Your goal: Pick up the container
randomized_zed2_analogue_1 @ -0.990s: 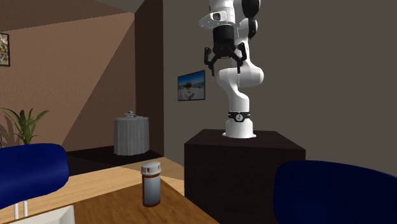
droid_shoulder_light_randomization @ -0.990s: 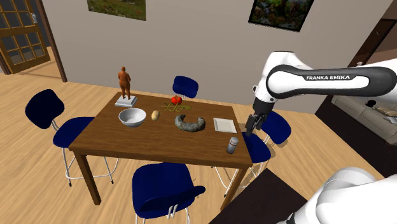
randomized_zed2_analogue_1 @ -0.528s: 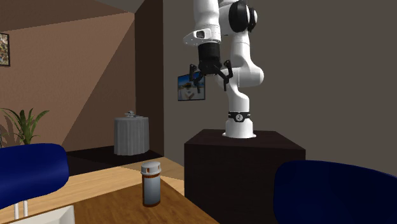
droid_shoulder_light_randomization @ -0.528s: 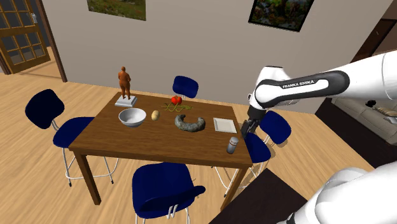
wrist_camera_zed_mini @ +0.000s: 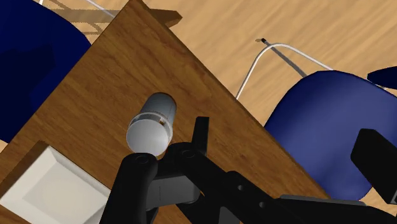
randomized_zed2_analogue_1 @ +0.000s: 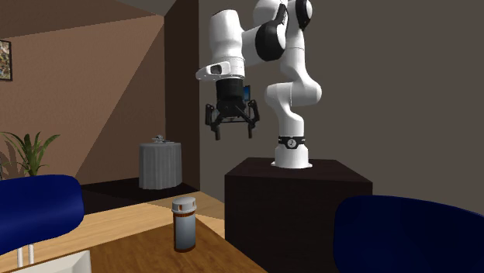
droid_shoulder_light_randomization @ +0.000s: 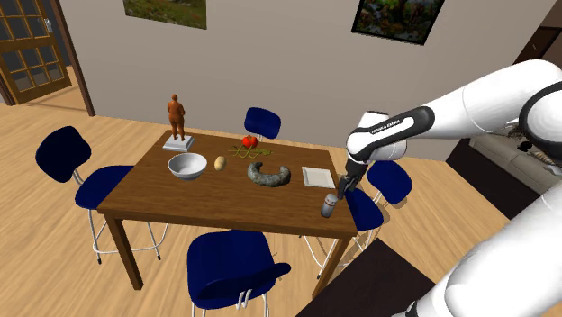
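Hovering over the right end of the wooden table with the gripper empty and its jaws spread apart, above the container and slightly to its right in the shoulder view, not centred on it. Standing upright close to the table's right-hand edge, toward the near corner, with a flat white square dish just beyond on the far side. Could go wrong by descending off-centre and clipping the cap with one finger — tall and narrow enough to tip, then roll off the edge toward the blue chair.
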{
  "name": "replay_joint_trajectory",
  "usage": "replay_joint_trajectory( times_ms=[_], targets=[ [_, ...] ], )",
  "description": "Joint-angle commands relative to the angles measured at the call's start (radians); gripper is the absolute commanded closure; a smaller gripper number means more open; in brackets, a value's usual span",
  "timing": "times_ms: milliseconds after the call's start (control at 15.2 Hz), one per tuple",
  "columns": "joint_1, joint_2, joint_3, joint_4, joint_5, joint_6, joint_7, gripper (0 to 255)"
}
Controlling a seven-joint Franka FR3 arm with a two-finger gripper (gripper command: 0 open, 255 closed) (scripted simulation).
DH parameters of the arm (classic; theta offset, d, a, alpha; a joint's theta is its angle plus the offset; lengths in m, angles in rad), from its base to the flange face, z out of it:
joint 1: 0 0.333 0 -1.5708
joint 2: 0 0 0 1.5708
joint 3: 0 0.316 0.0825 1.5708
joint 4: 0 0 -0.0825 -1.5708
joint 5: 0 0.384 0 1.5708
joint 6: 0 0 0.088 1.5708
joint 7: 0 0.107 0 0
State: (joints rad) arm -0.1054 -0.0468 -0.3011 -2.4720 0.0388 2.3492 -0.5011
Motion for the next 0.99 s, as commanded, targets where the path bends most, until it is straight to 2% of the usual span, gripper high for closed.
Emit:
replay_joint_trajectory(
  times_ms=[0,264,528,792,924],
  targets=[
    [-0.005,0.085,-0.011,0.041,0.039,0.042,-0.05,0],
    [-0.036,0.251,-0.011,0.132,0.129,0.109,-0.156,0],
    [-0.09,0.412,0.014,0.244,0.21,0.152,-0.249,0],
    [-0.151,0.568,0.047,0.376,0.267,0.174,-0.318,0],
    [-0.163,0.601,0.057,0.399,0.277,0.185,-0.329,0]
  ],
)
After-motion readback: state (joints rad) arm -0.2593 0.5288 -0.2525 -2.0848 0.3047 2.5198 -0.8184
